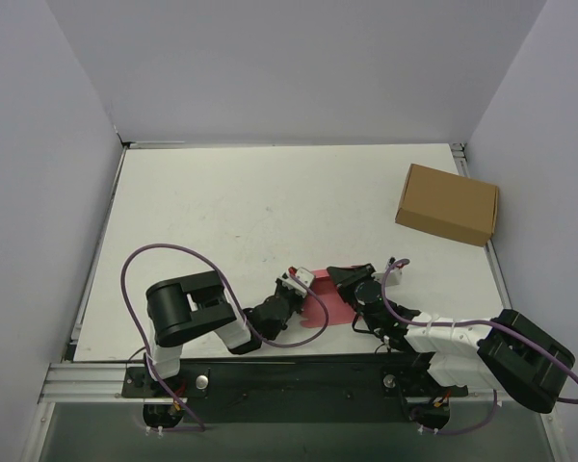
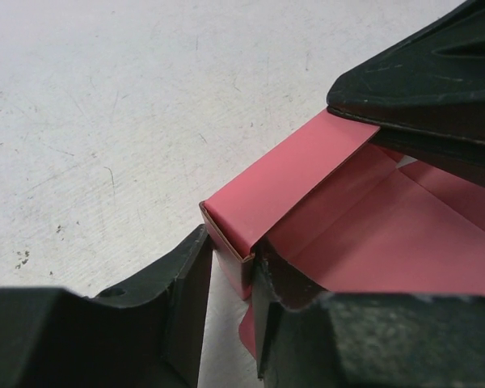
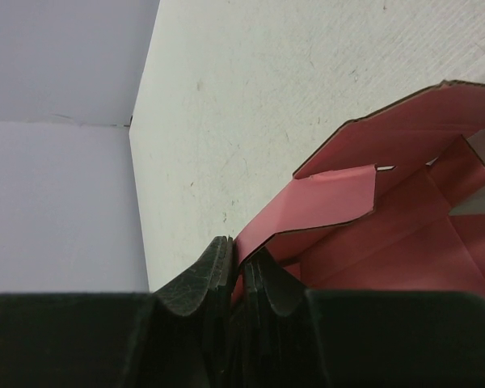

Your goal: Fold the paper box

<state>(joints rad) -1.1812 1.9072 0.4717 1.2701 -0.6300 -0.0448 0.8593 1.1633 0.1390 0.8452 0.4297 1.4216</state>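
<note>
**Near the table's front edge, two pincers grip a half-formed pink-red box**

Close to the near edge of the white table, between the two arm bases, lies the paper box. It is a piece of thin pink-red card, partly raised out of its flat state. The overhead view shows it as a small pink patch, much of it hidden under the two wrists that meet over it.

The left wrist camera shows the paper box more plainly. One side wall stands up from the floor panel, and its flap is folded over the top into a narrow doubled rim. The cut edges show pale brown. The left gripper has its jaws pressed in on either side of the near corner of this wall, pinching it. At the far end of the same rim, a black finger of the right gripper bears down on the folded flap.

In the right wrist view, the right gripper has its jaws almost together, with a thin card wall nipped between them. Beyond it the paper box opens into creased panels, one flap bent inward and another panel standing higher behind.

A brown cardboard box sits well apart, near the table's far right edge.
</note>
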